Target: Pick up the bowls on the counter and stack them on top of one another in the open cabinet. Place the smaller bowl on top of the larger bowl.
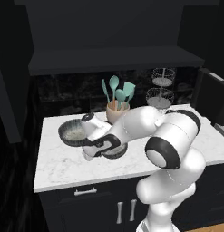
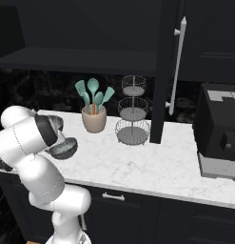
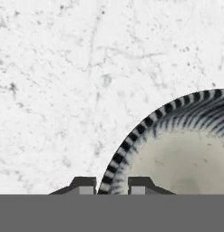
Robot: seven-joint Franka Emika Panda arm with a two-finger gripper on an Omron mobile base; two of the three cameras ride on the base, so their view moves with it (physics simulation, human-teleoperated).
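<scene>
Low over the white marble table (image 1: 63, 167), the hand (image 3: 112, 185), wrist bent down at the left end of the slab. Straddling a bowl rim: one dark fingertip (image 3: 84, 183) outside on bare marble, the other just inside the striped wall, jaws set narrowly apart with the rim between them. Touching or not, cannot tell. That rim belonging to the smaller bowl (image 1: 117, 151), directly under the hand, mostly hidden by the wrist from the left, seen as a dark rounded shape (image 2: 63, 148) beside the elbow from the right. Speckled pale inside (image 3: 186, 163) spreading right of the fingers. Just behind and to the left, the larger bowl (image 1: 72, 132), upright on the marble. Beige cup (image 1: 117, 112) of teal utensils behind the two bowls. Up above, the open cabinet (image 1: 113, 59), dark shelf ledge. Wire tiered stand (image 2: 132, 110) well off to the right.
</scene>
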